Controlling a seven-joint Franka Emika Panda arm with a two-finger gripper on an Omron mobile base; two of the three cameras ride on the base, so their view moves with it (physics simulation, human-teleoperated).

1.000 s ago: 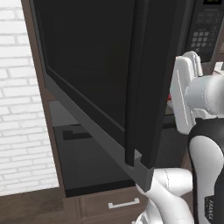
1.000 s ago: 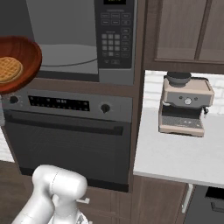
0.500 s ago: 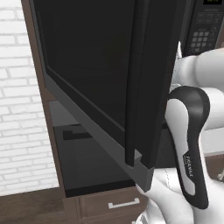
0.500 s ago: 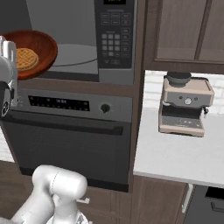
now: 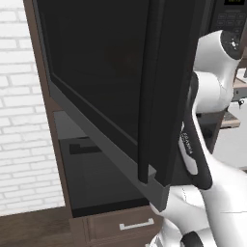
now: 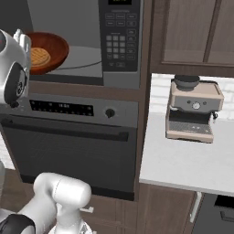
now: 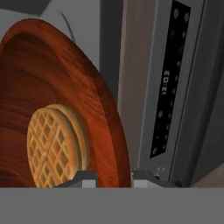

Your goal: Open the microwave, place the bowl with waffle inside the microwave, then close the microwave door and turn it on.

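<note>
Left base view: the microwave door (image 5: 120, 91) stands swung open toward the camera, taking up most of the frame — dark glass across the upper left, the thick black edge running down the centre. Behind it, at the upper right, a corner of the microwave (image 5: 226, 17) keypad panel shows. The white arm (image 5: 212, 87) rises along the right edge and bends away behind the door's edge. A brick wall (image 5: 19, 120) fills the left side; a drawer (image 5: 130, 224) with a pale handle sits at the bottom centre.

Right base view: the bowl with waffle (image 6: 45, 51) is at the upper left, level with the open cavity of the microwave and at its left part; whether it rests on the cavity floor cannot be told. The waffle (image 6: 39, 57) lies inside it. The arm's wrist covers the bowl's left side. Keypad at upper centre. Below is the oven (image 6: 73, 151) with its bar handle and round knob. On the worktop (image 6: 183, 164) at right stands a coffee machine (image 6: 192, 109).

Hand view: the hand (image 7: 113, 177) is at the bottom centre, its fingertips (image 7: 85, 177) set either side of the bowl's rim — pinching the bowl, wall between the jaws. The bowl fills the left half, the waffle at lower left. The oven's control panel (image 7: 170, 87) runs up the right.
</note>
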